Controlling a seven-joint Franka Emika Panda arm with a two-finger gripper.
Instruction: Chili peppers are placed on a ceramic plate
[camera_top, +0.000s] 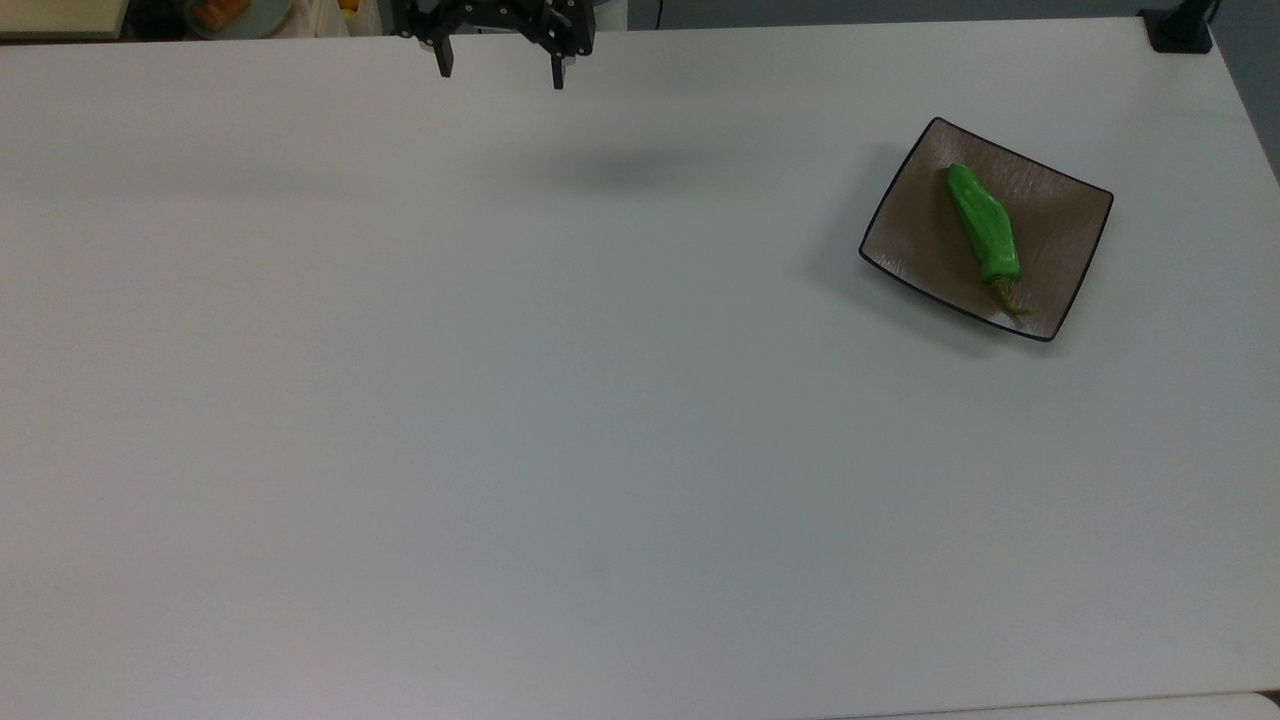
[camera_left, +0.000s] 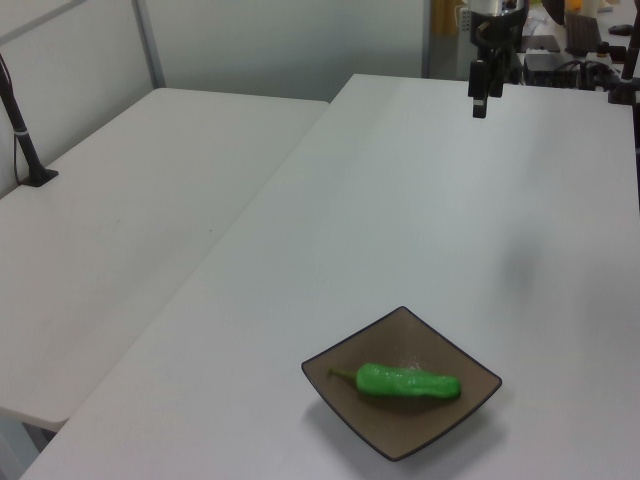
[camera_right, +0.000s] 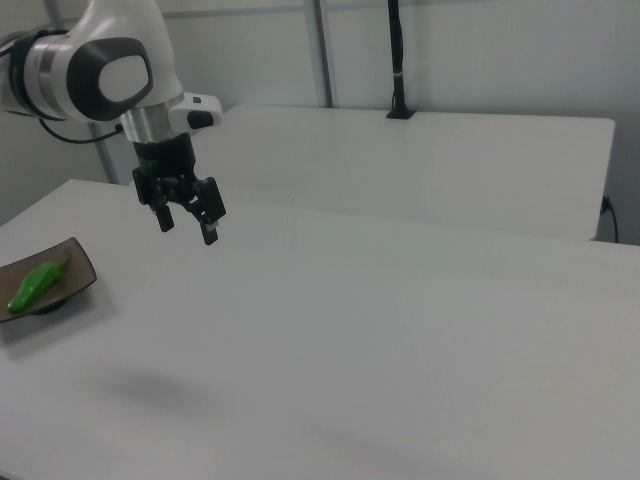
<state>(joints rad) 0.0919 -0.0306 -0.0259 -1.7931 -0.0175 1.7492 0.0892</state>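
— Plain white table, a second one beside it, grey partition walls behind. So where's the job at?

— Done, by the look of it. Start near in the left view: the ceramic plate sits at the near end of the table, and the chili pepper lies flat across its middle, stem pointing to the left view's left. In the top view the plate is far over on the top view's right, pepper running along it, stem toward the lower rim.

— And the arm?

— At the far end in the left view, well apart from the plate. The gripper hangs above the bare tabletop, fingers spread wide, nothing between them.

— Anything left?

— I'd say nothing but parking the arm.
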